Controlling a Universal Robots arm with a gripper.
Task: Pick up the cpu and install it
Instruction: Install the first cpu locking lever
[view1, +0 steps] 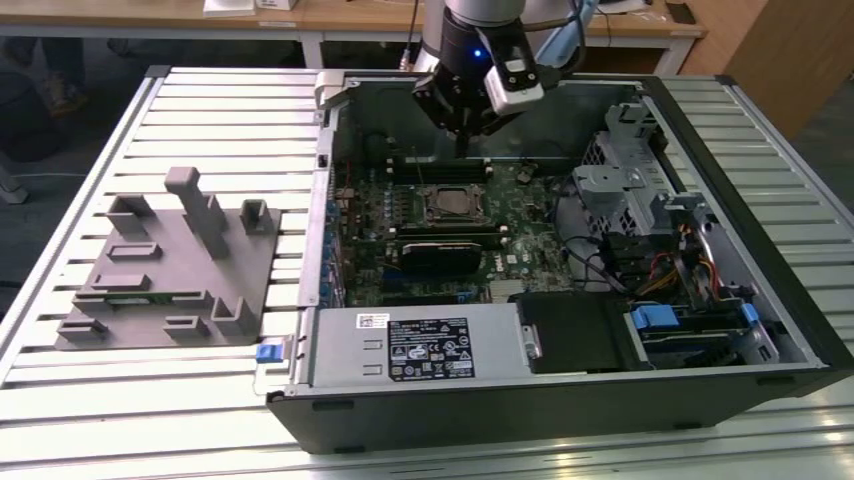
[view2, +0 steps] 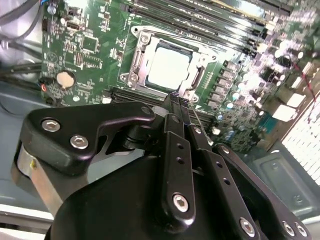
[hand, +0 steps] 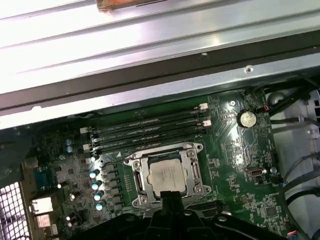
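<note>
The black two-finger gripper (view2: 178, 102) hangs above the open black computer case (view1: 747, 330), over the far part of the green motherboard (view1: 534, 240). In the second wrist view its fingers stand pressed together w/ no gap visible, and nothing is between them; the tips reach to just beside the socket edge in that picture, but if they touch the board I cannot tell. In the first wrist view only the finger ends (hand: 172, 200) come in at the border, the rest is cut off.

The small flat square cpu w/ silvery-white metal top (view2: 169, 68) lies inside the silvery square-framed socket (view2: 141, 37) on the motherboard, seen in both wrist views (hand: 166, 176). Its underside is hidden. In the exterior view it is a pale square (view1: 450, 203) below the gripper, details hard to make out.

Beside the socket run long black memory slots (hand: 150, 127), and a round silver coin battery (hand: 245, 118) sits near the board's edge. In the exterior view, a grey moulded tray w/ upright posts (view1: 174, 270) rests on the white slatted metal table (view1: 80, 150), at the exterior view's left, well apart from the case. The silvery-grey power supply box w/ white label (view1: 420, 345) covers the near part of the case; drive cages and cables fill the exterior view's right side.
</note>
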